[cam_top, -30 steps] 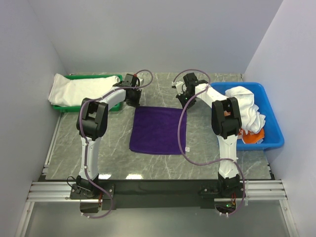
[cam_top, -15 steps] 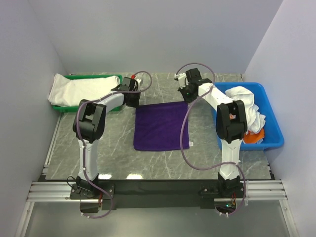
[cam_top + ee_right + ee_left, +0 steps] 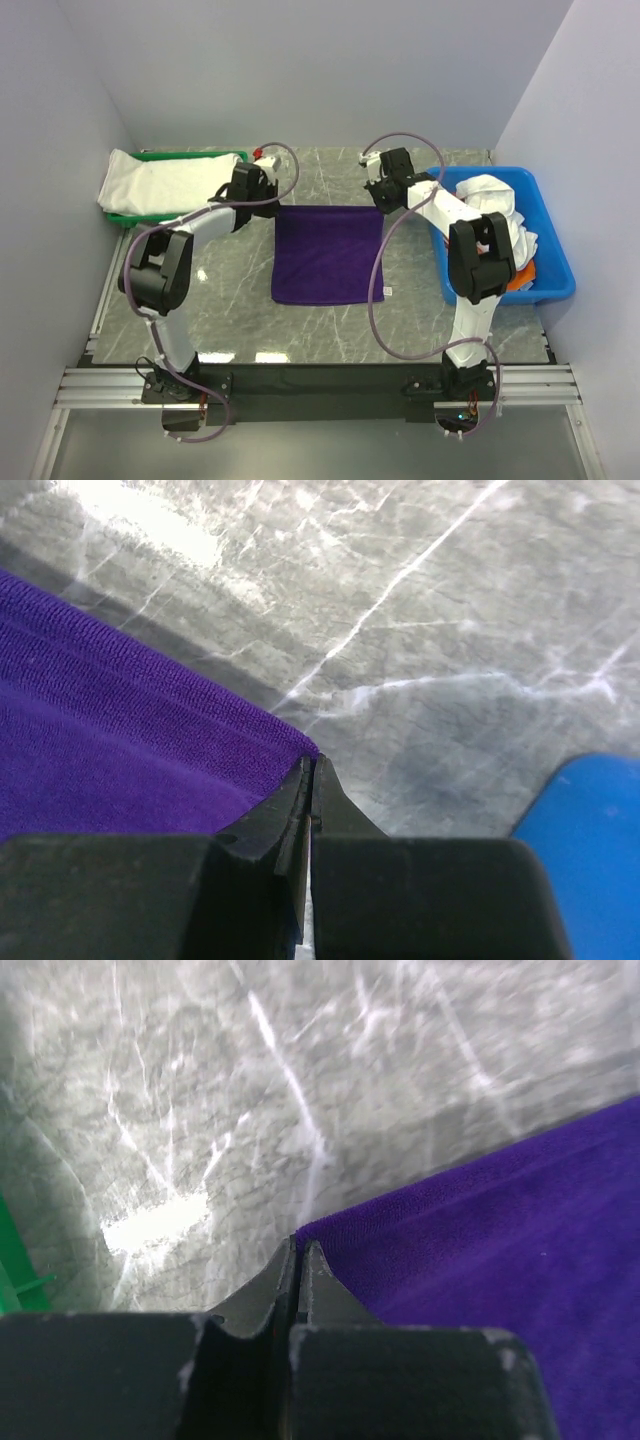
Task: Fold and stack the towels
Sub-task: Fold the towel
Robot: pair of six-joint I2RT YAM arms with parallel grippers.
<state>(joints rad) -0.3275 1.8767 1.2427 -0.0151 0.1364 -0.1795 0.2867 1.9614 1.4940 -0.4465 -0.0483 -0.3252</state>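
I'm watching the purple towel (image 3: 328, 255) with its upper edge lifted, a plush rectangle with a ribbed hem, at the centre of the veined grey marble table (image 3: 230, 290). The left gripper (image 3: 300, 1250) is pinching its upper left corner, jaws clamped on the cloth. The right gripper (image 3: 311, 765) is clamping the upper right corner likewise. A fluffy white folded towel (image 3: 150, 182) is resting on the green tray (image 3: 200, 156) at upper left. Crumpled towels (image 3: 495, 205), white and orange, are filling the glossy blue bin (image 3: 555, 280) at right.
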